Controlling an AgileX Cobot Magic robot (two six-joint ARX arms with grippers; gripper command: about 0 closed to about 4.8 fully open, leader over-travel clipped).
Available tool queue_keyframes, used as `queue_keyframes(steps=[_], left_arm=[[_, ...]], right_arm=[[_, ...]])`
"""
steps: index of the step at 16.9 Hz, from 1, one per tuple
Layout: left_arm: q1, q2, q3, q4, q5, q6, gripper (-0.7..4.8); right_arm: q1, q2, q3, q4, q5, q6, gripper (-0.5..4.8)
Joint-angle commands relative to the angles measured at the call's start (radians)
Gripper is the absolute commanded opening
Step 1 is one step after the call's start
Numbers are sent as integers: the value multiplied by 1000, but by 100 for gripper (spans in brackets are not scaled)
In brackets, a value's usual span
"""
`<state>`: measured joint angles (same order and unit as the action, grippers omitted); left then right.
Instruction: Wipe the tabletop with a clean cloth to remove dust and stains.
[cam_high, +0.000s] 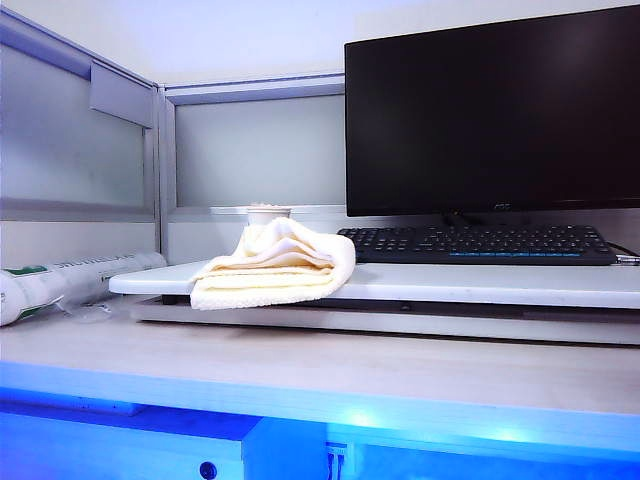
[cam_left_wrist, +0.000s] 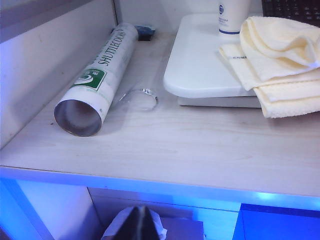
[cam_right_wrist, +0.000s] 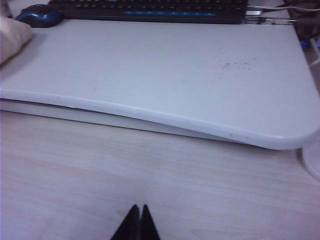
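Note:
The cream-yellow cloth (cam_high: 275, 262) lies bunched on the left end of the white tabletop (cam_high: 480, 283), its folds hanging over the front edge. In the left wrist view the cloth (cam_left_wrist: 277, 60) rests on the tabletop (cam_left_wrist: 200, 65) well ahead of my left gripper (cam_left_wrist: 139, 212), which is shut, holds nothing and hangs out past the desk's front edge. My right gripper (cam_right_wrist: 138, 209) is shut and empty over the wood-grain desk, short of the tabletop (cam_right_wrist: 150, 60). Dark specks (cam_right_wrist: 237, 65) mark the slab. Only a corner of the cloth (cam_right_wrist: 12, 37) shows there. Neither gripper appears in the exterior view.
A shuttlecock tube (cam_left_wrist: 97, 77) lies on the wood-grain desk (cam_high: 300, 370) at the left, with a clear plastic piece beside it. A paper cup (cam_left_wrist: 231, 17) stands behind the cloth. A black keyboard (cam_high: 480, 243), a mouse (cam_right_wrist: 39, 15) and a monitor (cam_high: 490, 110) fill the back.

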<state>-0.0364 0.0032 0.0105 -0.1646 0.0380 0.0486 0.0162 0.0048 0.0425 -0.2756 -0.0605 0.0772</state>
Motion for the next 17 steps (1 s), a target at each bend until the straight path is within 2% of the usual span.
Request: queue_keyframes(steps=[1, 17], left_arm=[[1, 0, -2, -18, 8, -3, -6], [1, 0, -2, -18, 8, -4, -6]], right_arm=[[1, -3, -3, 4, -37, -4, -1], [3, -3, -3, 11, -47, -29, -1]])
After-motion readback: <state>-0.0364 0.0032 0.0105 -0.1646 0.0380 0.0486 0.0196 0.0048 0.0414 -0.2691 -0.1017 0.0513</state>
